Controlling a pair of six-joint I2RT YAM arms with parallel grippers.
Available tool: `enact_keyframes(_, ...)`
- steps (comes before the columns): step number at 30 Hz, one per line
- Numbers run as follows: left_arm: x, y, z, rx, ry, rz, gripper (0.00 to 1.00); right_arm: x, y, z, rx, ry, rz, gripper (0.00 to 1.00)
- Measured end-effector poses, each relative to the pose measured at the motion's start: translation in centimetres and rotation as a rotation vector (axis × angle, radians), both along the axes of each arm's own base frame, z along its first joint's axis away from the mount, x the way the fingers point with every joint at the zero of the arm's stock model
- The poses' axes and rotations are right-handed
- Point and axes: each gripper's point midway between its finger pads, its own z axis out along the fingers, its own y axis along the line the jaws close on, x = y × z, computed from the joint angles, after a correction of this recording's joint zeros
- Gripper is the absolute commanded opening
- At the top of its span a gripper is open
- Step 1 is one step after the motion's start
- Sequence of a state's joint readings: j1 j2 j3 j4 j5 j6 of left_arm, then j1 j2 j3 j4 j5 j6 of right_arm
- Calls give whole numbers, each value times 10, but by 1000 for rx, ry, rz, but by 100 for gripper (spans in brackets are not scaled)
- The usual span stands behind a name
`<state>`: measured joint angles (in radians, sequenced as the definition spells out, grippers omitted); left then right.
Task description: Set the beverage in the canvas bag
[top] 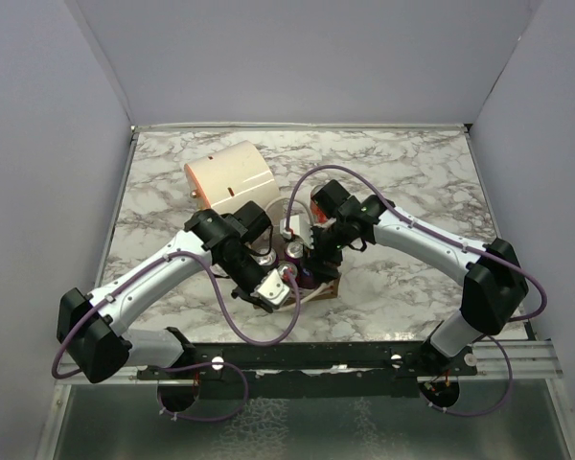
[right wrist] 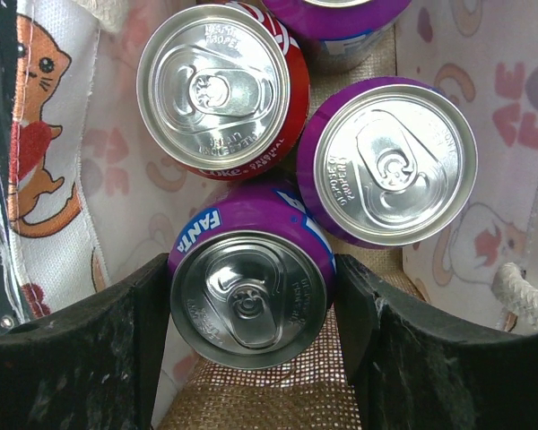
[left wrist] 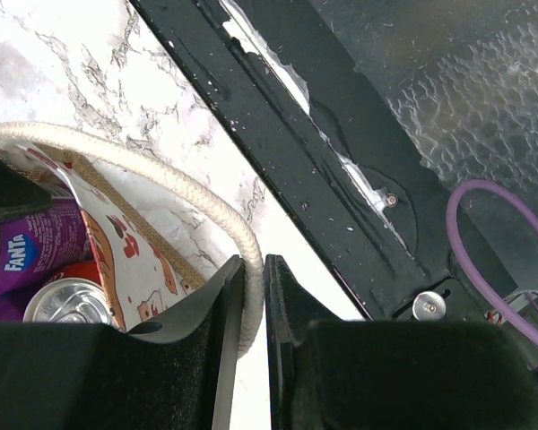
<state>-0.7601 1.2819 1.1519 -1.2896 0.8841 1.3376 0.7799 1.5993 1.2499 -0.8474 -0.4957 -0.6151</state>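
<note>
Beverage [right wrist: 249, 300] pinched upright in canvas bag [right wrist: 54, 179] by right tool [right wrist: 253, 273]; left tool [left wrist: 255, 269] at handle [left wrist: 117, 152], grip unclear

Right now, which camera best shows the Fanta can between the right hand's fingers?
Right wrist: the purple Fanta can shows large, lid up, between the fingers of the right hand. Left wrist shows only a strip of Fanta label, perhaps another can. From the top, the arms mostly hide it.
</note>
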Motion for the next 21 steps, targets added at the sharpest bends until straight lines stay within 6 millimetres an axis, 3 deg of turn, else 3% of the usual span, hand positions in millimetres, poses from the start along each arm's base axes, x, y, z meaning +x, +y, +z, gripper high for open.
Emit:
enact_keyframes(7, 0, 1, 0, -2, 0, 2, 19, -3, 4, 4, 24, 10, 19, 78)
enact_keyframes(21, 2, 2, 2, -10, -1, 16, 20, -4, 7, 16, 61, -6, 24, 77)
